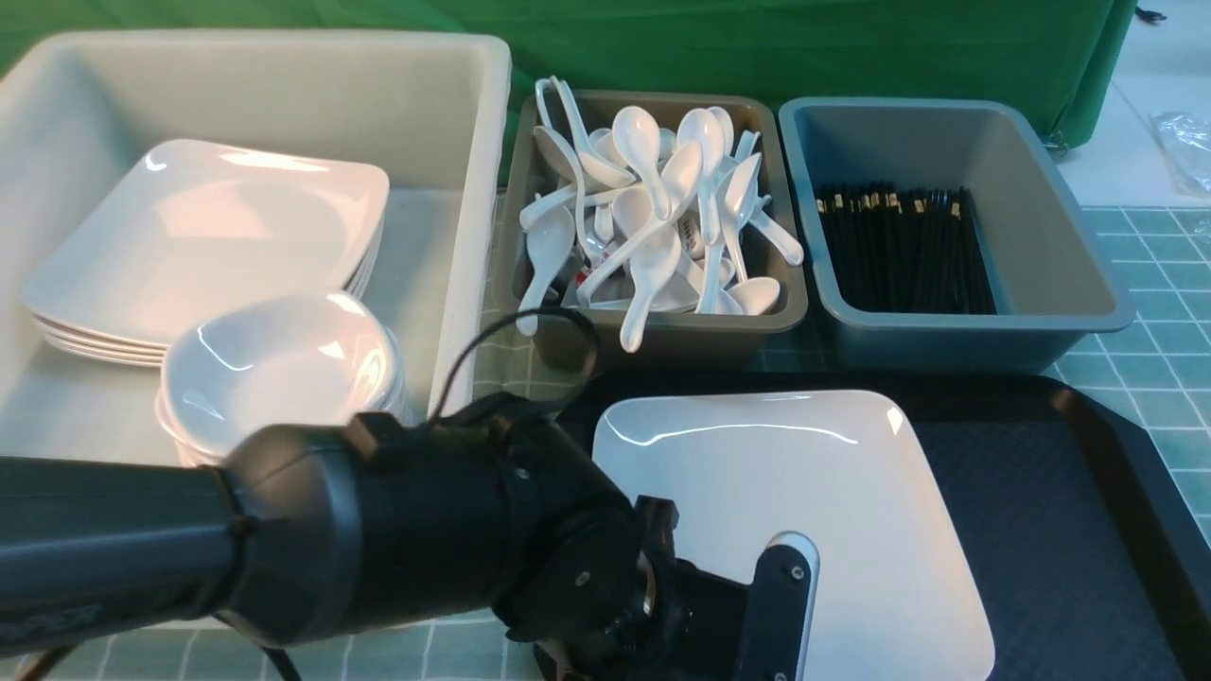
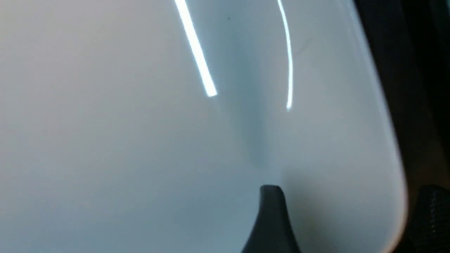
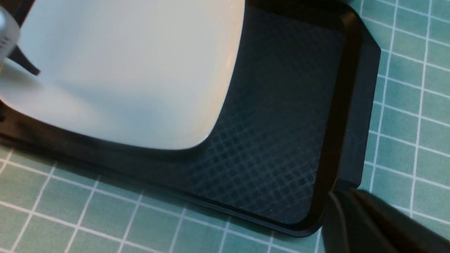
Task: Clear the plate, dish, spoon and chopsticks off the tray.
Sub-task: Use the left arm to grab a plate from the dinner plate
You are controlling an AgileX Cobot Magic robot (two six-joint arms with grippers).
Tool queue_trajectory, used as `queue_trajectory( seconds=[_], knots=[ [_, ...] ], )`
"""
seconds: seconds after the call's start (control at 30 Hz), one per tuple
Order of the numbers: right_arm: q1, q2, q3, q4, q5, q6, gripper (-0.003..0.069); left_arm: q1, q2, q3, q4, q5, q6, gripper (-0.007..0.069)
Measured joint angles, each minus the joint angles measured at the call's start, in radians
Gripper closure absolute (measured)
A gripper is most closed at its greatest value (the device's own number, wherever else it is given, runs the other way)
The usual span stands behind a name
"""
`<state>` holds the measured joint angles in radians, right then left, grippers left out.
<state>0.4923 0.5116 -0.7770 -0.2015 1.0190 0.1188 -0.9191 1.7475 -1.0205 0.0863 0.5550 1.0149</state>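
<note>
Last item seen: large glossy white square plate (image 1: 804, 492) on black rectangular plastic tray (image 1: 1060, 530). Left gripper (image 1: 728, 577) open at its 7 o'clock rim; right gripper (image 3: 365, 221) closed.

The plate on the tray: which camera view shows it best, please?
The front view: nearly the whole plate shows on the tray, the left arm hiding its near left corner. The left wrist view gives only blurred close-up surface; the right wrist view, one rounded corner.
</note>
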Motion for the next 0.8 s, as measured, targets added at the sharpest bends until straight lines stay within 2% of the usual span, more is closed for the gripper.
queue_trajectory(
  seconds=[0.13,0.47,0.53,0.57,0.67,0.8],
  knots=[
    [0.000,-0.003,0.002,0.001,0.006,0.000,0.0639,0.000,0.032,0.000,0.044,-0.023,0.007,0.0160],
    [0.000,-0.005,0.003,0.012,0.042,0.000,0.0639,0.000,0.063,-0.011,0.052,-0.028,0.007,0.0232],
    [0.000,-0.005,0.003,0.012,0.042,0.000,0.0639,0.000,0.064,-0.011,0.052,-0.025,-0.004,0.0249],
    [0.000,-0.005,0.003,0.012,0.042,0.000,0.0639,0.000,0.064,-0.012,0.054,-0.023,-0.036,0.0288],
    [0.000,-0.005,0.003,0.013,0.042,0.000,0.0639,-0.005,0.067,-0.012,0.078,-0.051,-0.082,0.0344],
    [0.000,-0.005,0.003,0.014,0.042,0.000,0.0639,-0.007,0.054,-0.016,0.075,-0.049,-0.109,0.0368]
  ],
)
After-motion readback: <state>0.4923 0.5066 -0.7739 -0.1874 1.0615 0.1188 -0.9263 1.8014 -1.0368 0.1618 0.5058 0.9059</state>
